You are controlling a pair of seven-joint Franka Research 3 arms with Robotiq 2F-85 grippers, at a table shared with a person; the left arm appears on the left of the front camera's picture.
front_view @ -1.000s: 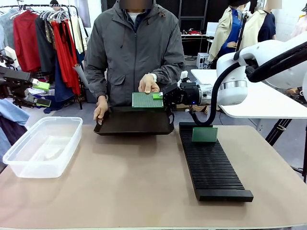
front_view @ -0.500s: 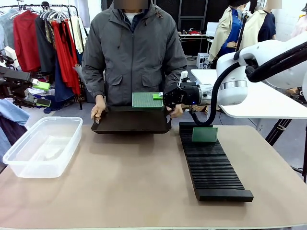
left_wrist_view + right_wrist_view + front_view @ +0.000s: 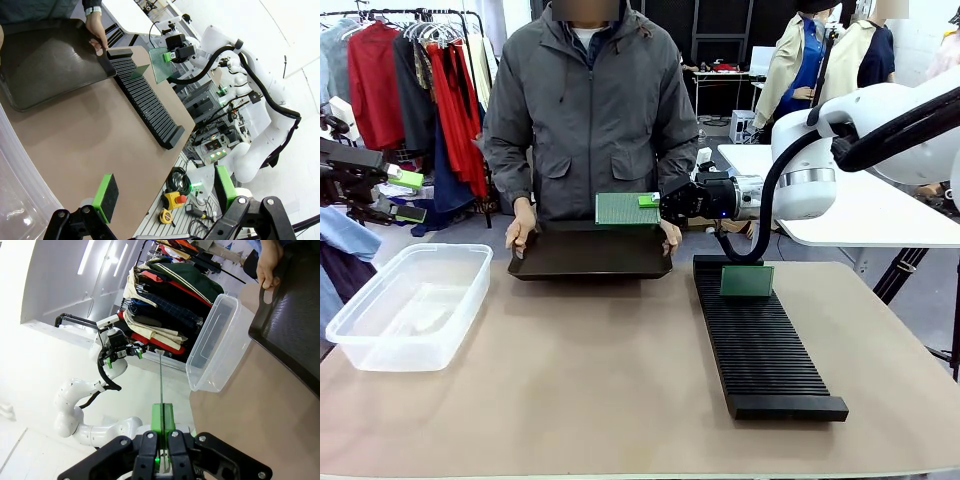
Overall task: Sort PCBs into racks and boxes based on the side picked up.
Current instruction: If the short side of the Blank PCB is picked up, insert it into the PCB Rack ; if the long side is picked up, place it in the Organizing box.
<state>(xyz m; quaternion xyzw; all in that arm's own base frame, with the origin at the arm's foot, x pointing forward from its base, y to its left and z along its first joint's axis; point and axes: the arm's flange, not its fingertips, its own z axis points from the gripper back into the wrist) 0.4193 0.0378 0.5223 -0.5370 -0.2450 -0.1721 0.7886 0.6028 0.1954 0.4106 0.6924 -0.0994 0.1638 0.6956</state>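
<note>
Right gripper (image 3: 655, 201): closed tight on the right edge of one PCB (image 3: 626, 208), gripped upright with its dotted face toward the near side, above the far edge of the black tray (image 3: 590, 258); edge-on as a thin line between the pads in the right wrist view.
Second PCB (image 3: 747, 281): upright in a slot near the far end of the rack (image 3: 765, 350), right of centre.
Clear tub (image 3: 405, 305): far left part of the table, well apart from the rack.
Tray: gripped at both ends by the person (image 3: 590, 110) at the far side.
Left gripper (image 3: 408, 197): far left, off the table, pads spread wide, nothing between.
</note>
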